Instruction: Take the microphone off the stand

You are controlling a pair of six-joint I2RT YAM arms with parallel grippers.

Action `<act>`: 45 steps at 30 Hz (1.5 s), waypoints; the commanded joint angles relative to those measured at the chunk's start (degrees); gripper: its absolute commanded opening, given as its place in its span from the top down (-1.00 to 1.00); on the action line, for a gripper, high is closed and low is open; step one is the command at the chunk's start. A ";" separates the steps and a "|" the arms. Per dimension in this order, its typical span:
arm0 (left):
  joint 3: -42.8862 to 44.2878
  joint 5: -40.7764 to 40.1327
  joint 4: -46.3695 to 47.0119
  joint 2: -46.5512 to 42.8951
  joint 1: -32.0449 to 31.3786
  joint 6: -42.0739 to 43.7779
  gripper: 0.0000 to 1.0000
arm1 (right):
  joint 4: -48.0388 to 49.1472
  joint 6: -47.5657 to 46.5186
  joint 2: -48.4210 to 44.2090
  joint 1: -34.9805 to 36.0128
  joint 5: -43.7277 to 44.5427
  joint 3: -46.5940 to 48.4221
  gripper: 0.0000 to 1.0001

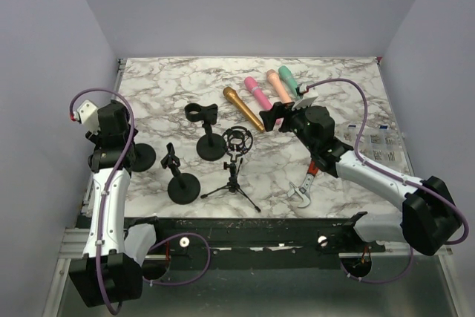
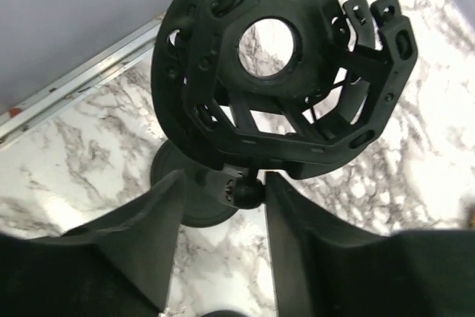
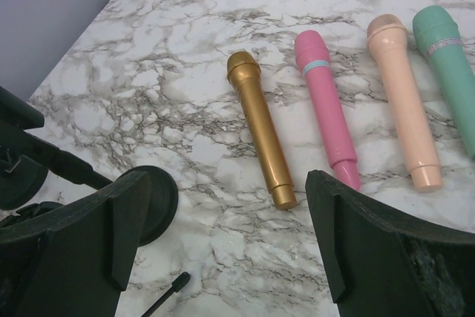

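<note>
Four toy microphones lie loose on the marble table: gold, pink, peach and green. None sits in a stand. My right gripper is open and empty well above the table, by the gold microphone's near end. My left gripper is open at the far left, its fingers either side of the ball joint under a black shock-mount stand. The right finger touches the ball and the left one stands apart.
A tripod with a shock mount stands mid-table, with two clip stands on round bases to its left. A silver tool lies near the front and papers at the right. Grey walls enclose the table.
</note>
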 commanded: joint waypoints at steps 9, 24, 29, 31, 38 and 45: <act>7.62 4.78 -3.70 -9.16 -8.06 11.61 -0.57 | 0.33 -0.33 0.97 -0.02 -0.68 0.57 -0.86; 5.61 37.40 12.12 -23.09 -12.58 21.98 -0.66 | -30.10 1.31 -16.32 0.01 6.29 9.41 -0.89; 3.18 44.83 18.67 -28.30 -12.58 21.21 -0.74 | -45.74 2.39 -27.01 -0.01 10.35 14.39 -0.91; 2.88 45.35 19.78 -30.23 -12.58 20.68 -0.76 | -50.90 3.34 -30.08 -0.04 11.93 16.87 -0.92; 3.81 43.37 18.86 -35.96 -12.66 20.49 -0.79 | -61.36 5.06 -36.72 0.07 17.40 25.58 -0.94; 6.18 41.92 16.64 -38.27 -12.75 20.74 -0.79 | -64.18 4.14 -41.22 0.03 24.95 29.93 -0.99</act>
